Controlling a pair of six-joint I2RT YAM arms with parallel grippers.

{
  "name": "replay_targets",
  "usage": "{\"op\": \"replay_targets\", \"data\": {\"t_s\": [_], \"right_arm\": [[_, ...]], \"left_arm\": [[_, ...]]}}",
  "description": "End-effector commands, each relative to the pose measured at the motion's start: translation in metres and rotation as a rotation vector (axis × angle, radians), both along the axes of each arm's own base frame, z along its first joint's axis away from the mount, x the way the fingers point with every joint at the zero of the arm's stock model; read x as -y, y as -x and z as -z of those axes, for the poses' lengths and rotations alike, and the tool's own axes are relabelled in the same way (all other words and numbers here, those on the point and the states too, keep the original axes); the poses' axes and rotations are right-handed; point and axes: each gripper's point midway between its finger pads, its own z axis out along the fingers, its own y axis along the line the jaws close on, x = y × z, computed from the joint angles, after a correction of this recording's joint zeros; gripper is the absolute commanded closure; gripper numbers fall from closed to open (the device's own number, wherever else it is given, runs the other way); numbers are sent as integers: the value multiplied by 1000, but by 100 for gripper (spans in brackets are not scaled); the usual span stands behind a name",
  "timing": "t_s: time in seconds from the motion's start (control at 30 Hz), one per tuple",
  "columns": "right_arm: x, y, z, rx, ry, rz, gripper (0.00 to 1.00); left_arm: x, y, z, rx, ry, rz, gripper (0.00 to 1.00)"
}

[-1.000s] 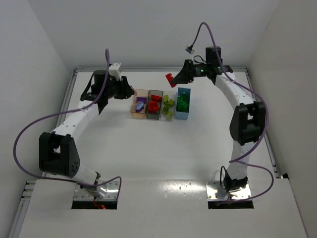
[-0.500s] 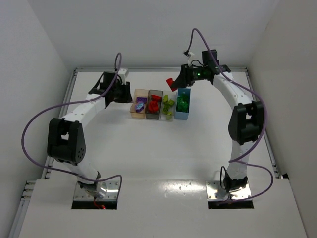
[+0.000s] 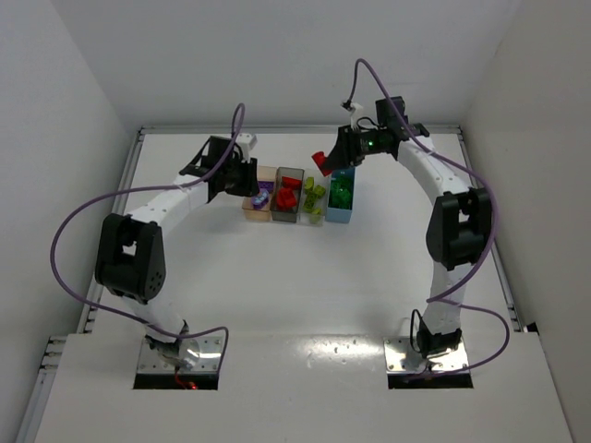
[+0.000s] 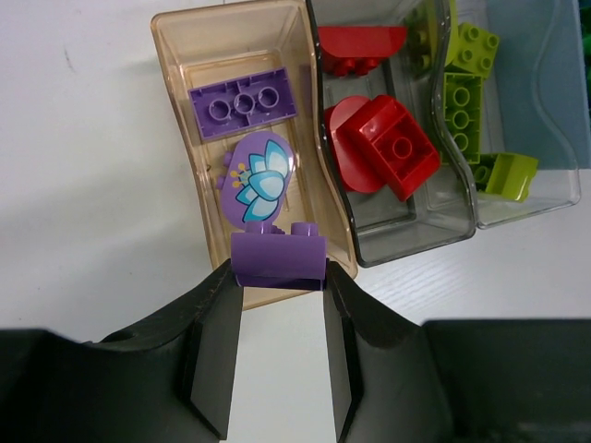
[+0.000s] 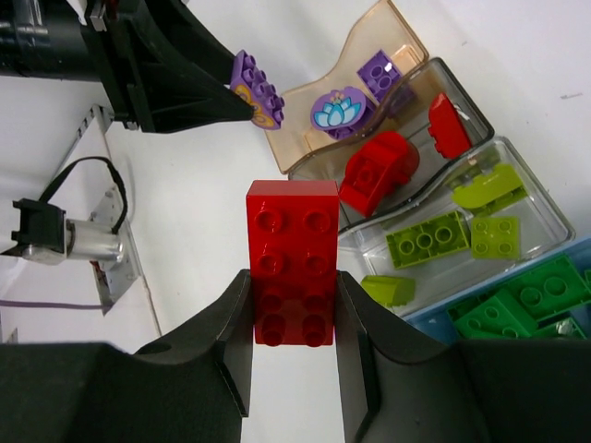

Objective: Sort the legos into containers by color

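The left gripper [image 4: 279, 305] was closed tight on a purple brick [image 4: 279, 259], held at the near end of the tan bin [image 4: 180, 101]. 2 more purple pieces [image 4: 244, 101] lay in it beyond the fingertips. The right gripper [image 5: 293, 309], part open, pinched a red brick [image 5: 293, 249] by its long sides. The right wrist view took in green bricks [image 5: 517, 300] in the blue bin [image 3: 341, 215], right of its fingers; the left wrist view barely reached them.

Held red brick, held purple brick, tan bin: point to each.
Held red brick [image 5: 293, 249], right wrist view, studded face.
Held purple brick [image 4: 278, 259], left wrist view, front face.
Tan bin [image 4: 222, 43], left wrist view, bare floor.
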Motion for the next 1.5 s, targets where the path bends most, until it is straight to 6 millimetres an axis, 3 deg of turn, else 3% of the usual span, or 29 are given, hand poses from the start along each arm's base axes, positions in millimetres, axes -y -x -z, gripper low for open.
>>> {"op": "replay_targets", "data": {"t_s": [0.0, 0.33, 0.43, 0.63, 0.67, 0.77, 0.9, 1.03, 1.07, 1.17, 1.3, 1.33, 1.47], "right_arm": [[5, 7, -26, 88, 2, -7, 96], [11, 8, -25, 80, 11, 8, 96], [11, 8, -25, 88, 13, 5, 96], [10, 5, -24, 88, 13, 5, 96], [10, 5, -24, 88, 13, 5, 96], [10, 5, -24, 88, 13, 5, 96], [3, 3, -27, 130, 36, -17, 96], [-21, -2, -24, 153, 49, -48, 96], [-32, -2, -16, 145, 57, -66, 96], [-52, -16, -23, 195, 73, -64, 96], [-87, -20, 8, 181, 144, -58, 96], [-87, -25, 27, 156, 189, -28, 96], [-93, -48, 45, 193, 270, 40, 96]], "left_arm": [[8, -2, 3, -5, 1, 0, 81], [10, 5, 25, -74, -14, 3, 76], [16, 8, 29, -90, -4, 13, 57], [13, 6, 34, -94, -21, -2, 41], [13, 6, 34, -97, -16, -8, 34], [11, 5, 34, -95, -23, -16, 32], [14, 0, -3, 7, 19, -23, 32], [13, -7, -74, 195, 105, -36, 30], [12, -7, -102, 260, 130, -48, 30], [-8, -17, -136, 327, 139, -113, 28], [-55, -23, -143, 329, 95, -224, 16], [-65, -20, -144, 323, 90, -244, 12], [-99, -16, -143, 300, 102, -292, 1]]}}
